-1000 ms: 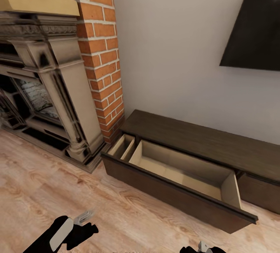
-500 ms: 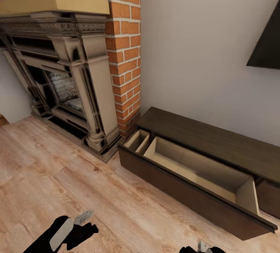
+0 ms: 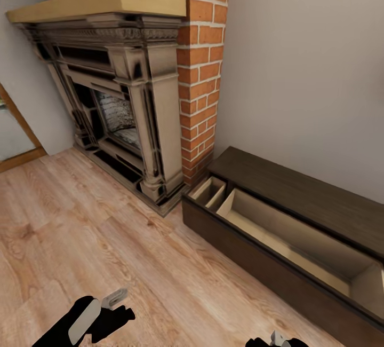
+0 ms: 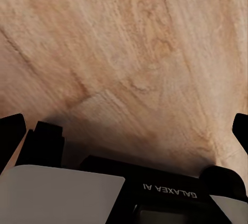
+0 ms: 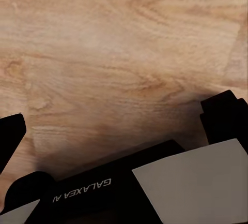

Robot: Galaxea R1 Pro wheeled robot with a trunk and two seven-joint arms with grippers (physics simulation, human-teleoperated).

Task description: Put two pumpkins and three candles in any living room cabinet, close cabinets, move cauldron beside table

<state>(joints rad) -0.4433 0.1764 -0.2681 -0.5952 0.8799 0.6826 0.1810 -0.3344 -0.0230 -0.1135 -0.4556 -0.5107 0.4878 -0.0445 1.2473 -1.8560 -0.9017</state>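
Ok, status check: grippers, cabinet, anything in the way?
Left gripper and right gripper open, empty, over wood floor. Cabinet drawer pulled out, looks empty. Fireplace beside it; path looks free.
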